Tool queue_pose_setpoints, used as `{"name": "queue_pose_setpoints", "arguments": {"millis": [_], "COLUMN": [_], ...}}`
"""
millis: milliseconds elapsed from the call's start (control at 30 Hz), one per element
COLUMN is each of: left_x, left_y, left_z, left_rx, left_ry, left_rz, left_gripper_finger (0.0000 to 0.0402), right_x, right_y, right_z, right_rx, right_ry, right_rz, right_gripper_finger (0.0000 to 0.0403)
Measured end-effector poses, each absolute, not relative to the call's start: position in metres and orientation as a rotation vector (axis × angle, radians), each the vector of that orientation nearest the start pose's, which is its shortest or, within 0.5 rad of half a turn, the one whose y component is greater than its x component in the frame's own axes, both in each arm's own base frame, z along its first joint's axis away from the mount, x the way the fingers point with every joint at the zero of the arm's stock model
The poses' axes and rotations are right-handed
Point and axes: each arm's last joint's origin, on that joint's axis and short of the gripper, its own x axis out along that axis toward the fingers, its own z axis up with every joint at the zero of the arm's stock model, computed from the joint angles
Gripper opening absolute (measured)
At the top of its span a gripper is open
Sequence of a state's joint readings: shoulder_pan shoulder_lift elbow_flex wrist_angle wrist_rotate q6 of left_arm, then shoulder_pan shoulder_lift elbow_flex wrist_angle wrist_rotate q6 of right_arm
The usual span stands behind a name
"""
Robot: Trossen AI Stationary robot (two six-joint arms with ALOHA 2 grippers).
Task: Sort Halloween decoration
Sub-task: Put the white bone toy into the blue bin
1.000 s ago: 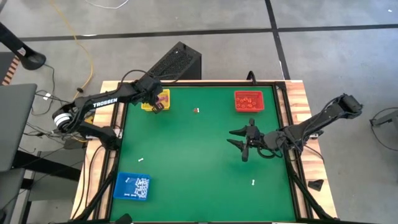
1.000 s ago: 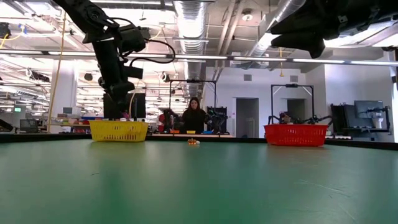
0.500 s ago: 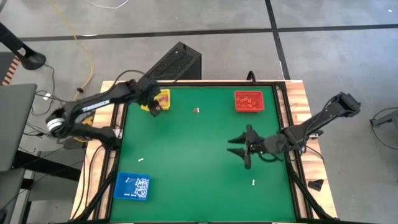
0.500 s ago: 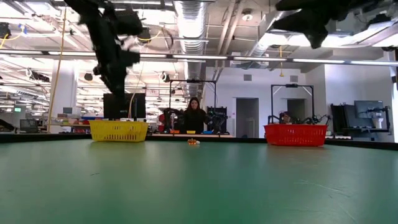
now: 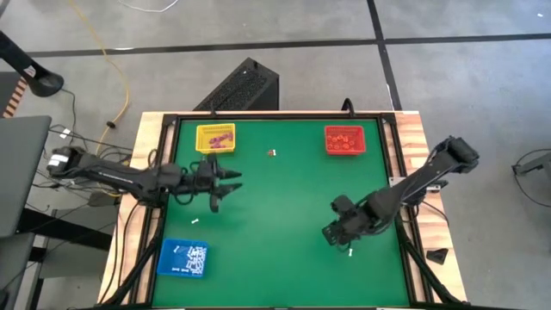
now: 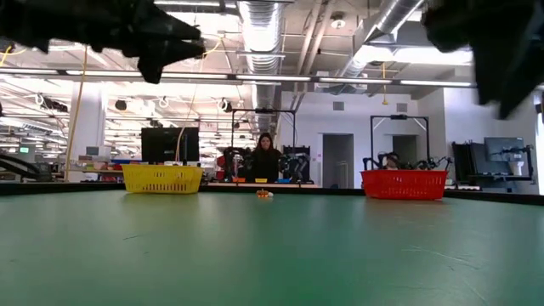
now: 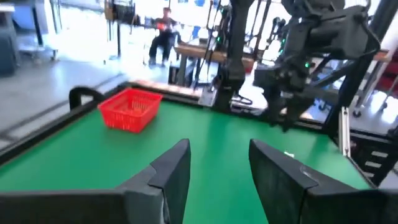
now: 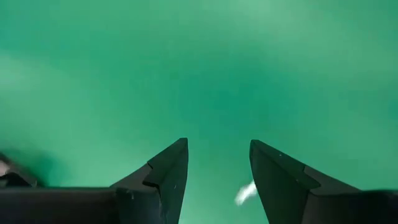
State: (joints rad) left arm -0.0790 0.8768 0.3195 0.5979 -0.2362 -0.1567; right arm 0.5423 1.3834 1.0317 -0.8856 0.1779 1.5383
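A: Right gripper (image 5: 331, 234), fingers spread and empty, hovers beside a tiny white stick-like trinket (image 5: 351, 252) on the green table (image 5: 275, 215).

B: Left gripper (image 5: 225, 182) spread too. Risk: the trinket skids sideways, being so small.

The trinket (image 5: 271, 153) between the trays is too small to identify; both arms crop out in the low view.

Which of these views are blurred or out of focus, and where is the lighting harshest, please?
Low view: both arms are dark, smeared shapes at the top corners, against bright ceiling lights. Right wrist view: the green mat is soft, and the white trinket beside the right gripper is a blur. Left wrist view: the room behind the red tray is washed out.
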Motion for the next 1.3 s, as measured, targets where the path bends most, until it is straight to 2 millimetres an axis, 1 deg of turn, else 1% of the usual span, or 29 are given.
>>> {"name": "queue_pose_setpoints", "arguments": {"millis": [67,133,233,300,367,500,800,900,1033,1200,1300], "left_x": [0.184,0.184,0.184,0.184,0.183,0.183,0.182,0.182,0.182,0.182,0.182], "left_y": [-0.016,-0.021,-0.028,-0.031,-0.032,-0.034,-0.034,-0.034,-0.034,-0.034,-0.034], "left_z": [0.22,0.211,0.201,0.197,0.198,0.196,0.182,0.182,0.183,0.183,0.183], "left_rx": [-0.149,-0.138,-0.127,-0.096,-0.082,-0.06,-0.043,-0.056,-0.069,-0.077,-0.077], "left_ry": [-0.067,-0.044,0.007,0.039,0.03,0.049,0.195,0.191,0.189,0.186,0.186], "left_rz": [0.16,0.154,0.115,0.092,0.066,0.022,0.013,0.014,0.014,0.015,0.015], "left_gripper_finger": [0.0153,0.0153,0.0153,0.0153,0.0153,0.0153,0.0153,0.0153,0.0153,0.0153,0.0153], "right_x": [0.229,0.238,0.244,0.247,0.249,0.248,0.241,0.24,0.235,0.229,0.225], "right_y": [0.133,0.139,0.145,0.147,0.148,0.154,0.159,0.156,0.155,0.159,0.164], "right_z": [0.237,0.228,0.211,0.202,0.197,0.188,0.187,0.185,0.177,0.166,0.164], "right_rx": [1.013,1.047,1.107,1.152,1.164,1.161,1.141,1.106,1.087,1.106,1.106], "right_ry": [1.194,1.3,1.448,1.511,1.526,1.567,1.572,1.523,1.525,1.523,1.523], "right_rz": [-0.612,-0.604,-0.649,-0.697,-0.721,-0.758,-0.823,-0.853,-0.871,-0.863,-0.86], "right_gripper_finger": [0.0202,0.0202,0.0202,0.0202,0.0202,0.02,0.0164,0.0155,0.0149,0.0148,0.0148]}}
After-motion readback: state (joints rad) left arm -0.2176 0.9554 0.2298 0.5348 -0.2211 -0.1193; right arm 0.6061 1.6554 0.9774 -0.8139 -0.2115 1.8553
